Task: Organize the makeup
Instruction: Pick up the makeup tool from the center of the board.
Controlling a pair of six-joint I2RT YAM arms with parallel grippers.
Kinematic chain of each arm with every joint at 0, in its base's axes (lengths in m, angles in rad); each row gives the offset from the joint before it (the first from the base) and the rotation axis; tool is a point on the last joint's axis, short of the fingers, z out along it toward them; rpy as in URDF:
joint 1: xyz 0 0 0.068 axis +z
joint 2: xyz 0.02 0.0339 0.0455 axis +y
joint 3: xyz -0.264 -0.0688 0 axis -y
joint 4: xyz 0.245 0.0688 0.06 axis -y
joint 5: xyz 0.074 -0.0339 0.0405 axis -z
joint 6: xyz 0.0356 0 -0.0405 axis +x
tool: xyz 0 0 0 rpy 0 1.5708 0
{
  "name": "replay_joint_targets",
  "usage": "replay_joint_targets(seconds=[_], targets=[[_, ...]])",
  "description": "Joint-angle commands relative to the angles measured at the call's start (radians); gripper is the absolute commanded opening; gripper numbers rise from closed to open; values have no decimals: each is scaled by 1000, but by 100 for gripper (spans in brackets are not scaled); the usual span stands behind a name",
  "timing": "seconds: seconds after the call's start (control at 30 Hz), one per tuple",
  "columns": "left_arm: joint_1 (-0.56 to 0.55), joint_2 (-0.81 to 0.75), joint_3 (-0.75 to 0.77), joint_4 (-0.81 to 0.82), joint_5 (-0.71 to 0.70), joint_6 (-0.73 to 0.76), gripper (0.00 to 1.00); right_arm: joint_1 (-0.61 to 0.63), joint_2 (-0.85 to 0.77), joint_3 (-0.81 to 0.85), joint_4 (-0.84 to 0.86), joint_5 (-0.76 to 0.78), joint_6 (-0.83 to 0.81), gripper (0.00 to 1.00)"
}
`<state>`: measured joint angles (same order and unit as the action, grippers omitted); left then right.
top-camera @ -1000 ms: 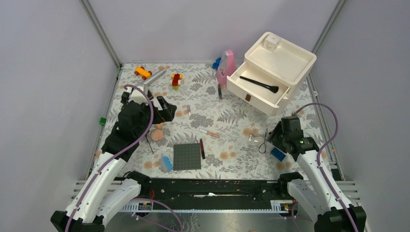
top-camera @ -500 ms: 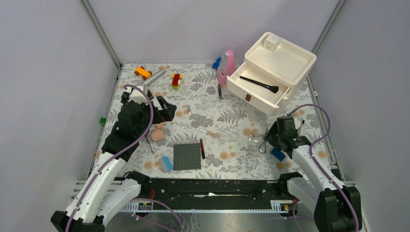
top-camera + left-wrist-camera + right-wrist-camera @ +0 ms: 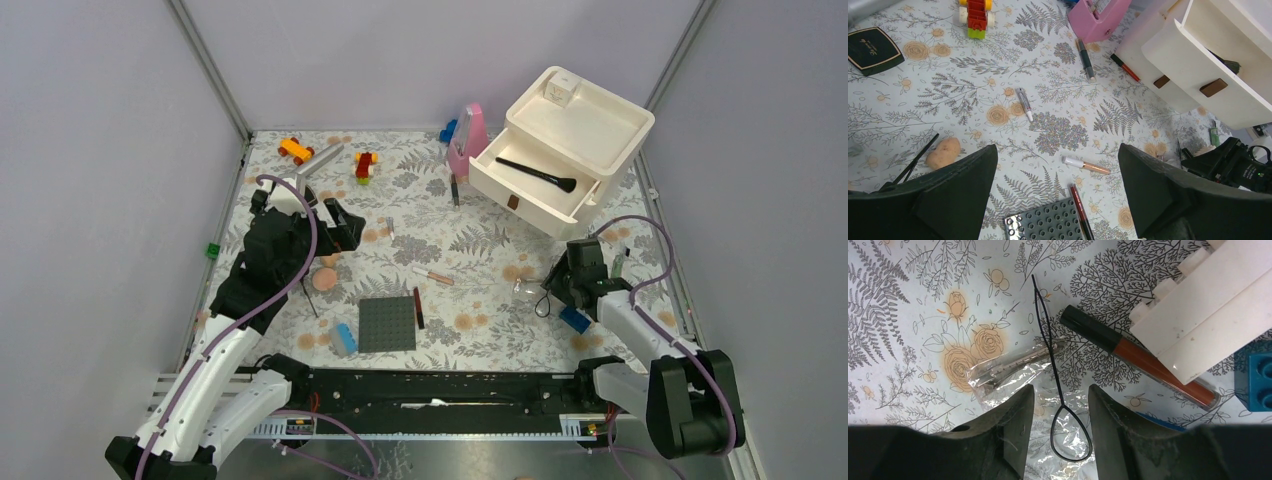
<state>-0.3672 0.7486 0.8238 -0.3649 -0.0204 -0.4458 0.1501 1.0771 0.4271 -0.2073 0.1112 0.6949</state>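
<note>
It is a robot test booth in a lab: plain grey walls (image 3: 90, 150) in metal framing (image 3: 205, 65) enclose a table under a floral cloth (image 3: 430, 225), with a left arm (image 3: 200, 370) and a right arm (image 3: 650, 335) bolted to a rail (image 3: 430, 385).

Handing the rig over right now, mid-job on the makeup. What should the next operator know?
Left gripper: open, empty, above the mat.
Right gripper: fingers apart astride the thin black loop, no grip yet.
Done: one black brush lies in the open drawer.
To do: lip tube near the loop; puff, pink stick, small tube, compact loose on the mat.
</note>
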Motion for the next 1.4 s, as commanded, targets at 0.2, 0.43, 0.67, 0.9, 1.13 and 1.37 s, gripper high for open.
replay_joint_targets(seconds=[0.2, 0.43, 0.67, 0.9, 1.13, 1.37], targets=[[5, -4, -6, 52, 14, -10, 99, -3, 69, -13, 63, 21, 0, 44], [5, -4, -6, 50, 11, -10, 99, -2, 115, 8, 64, 16, -7, 36], [5, -4, -6, 50, 8, -10, 99, -3, 134, 14, 39, 16, 4, 22], [6, -3, -6, 50, 10, -10, 99, -3, 79, -7, 40, 39, 16, 6], [7, -2, -6, 51, 11, -10, 99, -2, 9, -18, 20, 58, 27, 0], [7, -2, -5, 50, 8, -10, 99, -3, -138, 2, -42, 93, 21, 0]])
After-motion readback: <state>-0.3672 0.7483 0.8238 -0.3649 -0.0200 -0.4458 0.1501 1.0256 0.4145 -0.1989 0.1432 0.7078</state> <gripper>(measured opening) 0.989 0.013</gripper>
